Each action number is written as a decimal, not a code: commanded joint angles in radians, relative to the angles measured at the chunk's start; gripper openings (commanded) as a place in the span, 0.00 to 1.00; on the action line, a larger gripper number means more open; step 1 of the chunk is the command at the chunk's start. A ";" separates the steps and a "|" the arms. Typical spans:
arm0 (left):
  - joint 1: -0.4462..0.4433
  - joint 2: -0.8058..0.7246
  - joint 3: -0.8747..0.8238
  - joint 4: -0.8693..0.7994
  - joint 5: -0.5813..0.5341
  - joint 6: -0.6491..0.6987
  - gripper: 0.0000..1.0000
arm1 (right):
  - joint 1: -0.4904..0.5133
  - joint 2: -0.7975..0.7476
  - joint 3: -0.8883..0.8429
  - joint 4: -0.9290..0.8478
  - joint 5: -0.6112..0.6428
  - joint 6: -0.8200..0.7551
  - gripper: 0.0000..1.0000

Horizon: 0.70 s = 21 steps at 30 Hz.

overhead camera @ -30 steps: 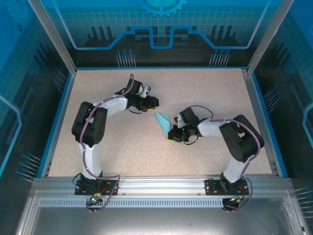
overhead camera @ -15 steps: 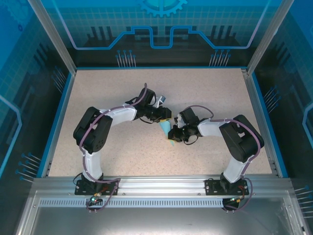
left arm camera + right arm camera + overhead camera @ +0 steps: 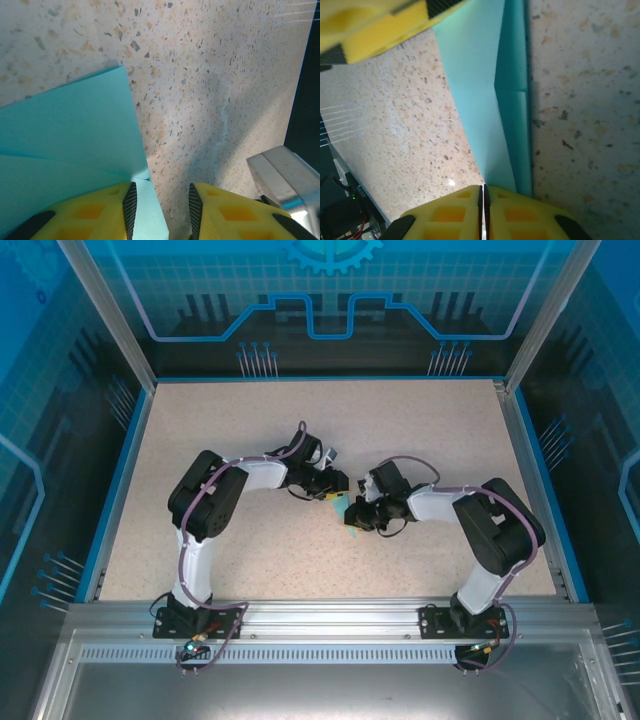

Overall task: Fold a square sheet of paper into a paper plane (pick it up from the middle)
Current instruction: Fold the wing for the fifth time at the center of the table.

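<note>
Mid-fold here: the folded sheet (image 3: 345, 510) lies mid-surface (image 3: 250, 420) as a narrow layered wedge, no finished dart yet and creases left to make, with the right tool (image 3: 483, 192) pinched tight on one end and the left tool (image 3: 160, 205) part-open astride its edge, gripping nothing.

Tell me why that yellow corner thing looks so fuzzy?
Right wrist view: that yellow finger of the left pincer is too near the lens, so it blurs; the paper looks sharp. Left wrist view: a soft shadow crosses the table.
</note>
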 commanded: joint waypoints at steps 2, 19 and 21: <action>0.000 0.040 0.004 -0.040 -0.039 0.033 0.36 | 0.021 -0.032 0.032 -0.001 -0.010 0.003 0.12; 0.011 0.046 -0.002 -0.049 -0.038 0.026 0.35 | 0.009 0.011 -0.017 -0.048 0.062 -0.024 0.12; 0.017 0.046 -0.006 -0.049 -0.040 0.025 0.35 | 0.009 -0.004 -0.024 -0.051 0.040 -0.029 0.13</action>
